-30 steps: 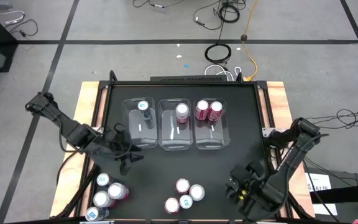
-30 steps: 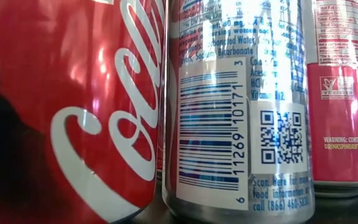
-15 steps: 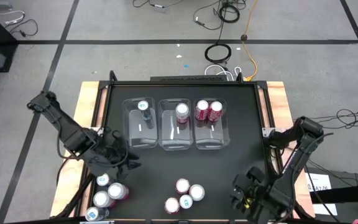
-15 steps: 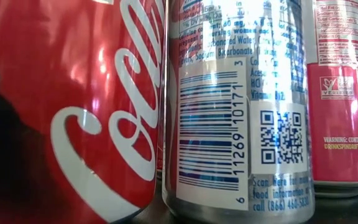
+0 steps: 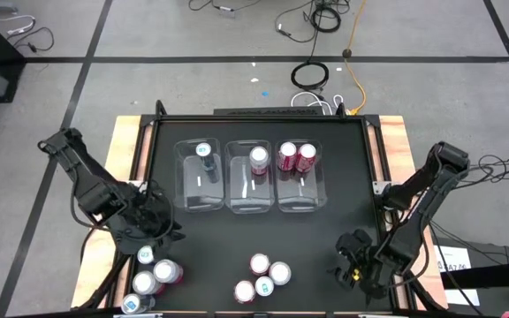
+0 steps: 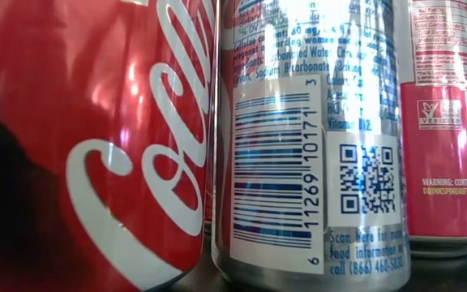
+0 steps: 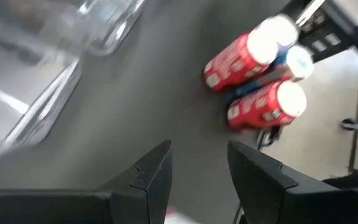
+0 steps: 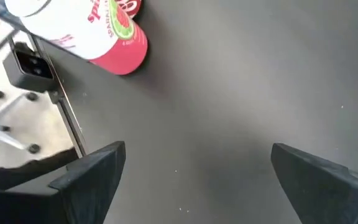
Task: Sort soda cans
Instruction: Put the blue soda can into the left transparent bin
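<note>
Loose soda cans stand upright on the black table in two groups: one at the near left corner (image 5: 153, 274), and one at the near middle, also in the left wrist view (image 7: 260, 74). My left gripper (image 5: 155, 234) (image 7: 197, 168) hovers just beyond the near-left group, open a little with nothing between its fingers. My right gripper (image 5: 343, 265) (image 8: 197, 180) hangs wide open over bare table at the near right, to the right of the middle group. A pink-and-white can (image 8: 98, 31) shows ahead of it.
Three clear bins (image 5: 253, 181) stand in a row at the table's middle far side. The left one holds a teal can (image 5: 203, 150), the middle one a pink-and-white can (image 5: 259, 159), the right one two dark red cans (image 5: 297, 157). Three cans (image 6: 310, 138) fill the low view.
My left gripper has swung toward the table's left edge, away from the bins and closer to the near-left cans. My right arm has stretched out and lowered its gripper toward the table at the near right. No can has moved.
</note>
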